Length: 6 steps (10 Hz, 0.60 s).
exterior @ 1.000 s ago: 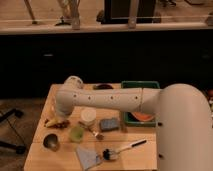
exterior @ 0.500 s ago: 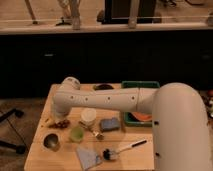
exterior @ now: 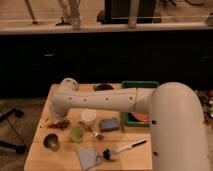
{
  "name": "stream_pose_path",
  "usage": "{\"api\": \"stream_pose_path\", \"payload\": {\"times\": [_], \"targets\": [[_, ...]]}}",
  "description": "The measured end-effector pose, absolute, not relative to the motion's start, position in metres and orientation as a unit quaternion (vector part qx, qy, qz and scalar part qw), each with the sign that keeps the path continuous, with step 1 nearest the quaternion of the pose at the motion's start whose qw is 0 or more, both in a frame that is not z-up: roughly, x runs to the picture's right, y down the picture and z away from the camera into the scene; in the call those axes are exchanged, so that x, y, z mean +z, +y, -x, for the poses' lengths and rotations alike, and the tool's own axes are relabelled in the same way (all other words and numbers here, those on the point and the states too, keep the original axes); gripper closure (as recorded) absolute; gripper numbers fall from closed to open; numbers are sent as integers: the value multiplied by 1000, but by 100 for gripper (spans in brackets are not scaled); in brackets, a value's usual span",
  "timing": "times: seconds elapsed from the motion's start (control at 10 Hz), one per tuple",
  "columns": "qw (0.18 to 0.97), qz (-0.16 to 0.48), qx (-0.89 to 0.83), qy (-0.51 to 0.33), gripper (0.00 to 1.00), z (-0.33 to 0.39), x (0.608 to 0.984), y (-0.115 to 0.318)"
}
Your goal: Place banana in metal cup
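The metal cup (exterior: 51, 141) stands upright near the table's front left corner, dull grey with a dark inside. My arm reaches from the right across the table and bends down at the left side. The gripper (exterior: 58, 121) is well above the table behind the metal cup, over and just behind small orange-brown food pieces. A thin yellow sliver (exterior: 48, 120) beside it looks like the banana. I cannot tell whether the gripper holds it.
A translucent green cup (exterior: 76, 133) and a white cup (exterior: 88, 116) stand right of the metal cup. A blue sponge (exterior: 110, 124), a brush (exterior: 125, 148), a blue cloth (exterior: 89, 157) and a green tray (exterior: 139, 86) fill the table's middle and right.
The arm's elbow has shifted slightly at the left side of the table. The cups and other objects have not moved.
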State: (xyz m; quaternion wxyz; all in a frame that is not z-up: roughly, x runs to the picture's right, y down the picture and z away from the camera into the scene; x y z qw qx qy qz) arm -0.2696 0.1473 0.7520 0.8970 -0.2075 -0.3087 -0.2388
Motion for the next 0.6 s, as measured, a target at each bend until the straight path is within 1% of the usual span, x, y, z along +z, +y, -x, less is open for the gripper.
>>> {"api": "stream_pose_path", "payload": {"times": [0.1,0.2,0.6], "targets": [[896,208,-238,-313,100,270,751,148],[892,209,-238,-321,100,270,747,151],[872,209,-241,-372,100,274,716,169]]}}
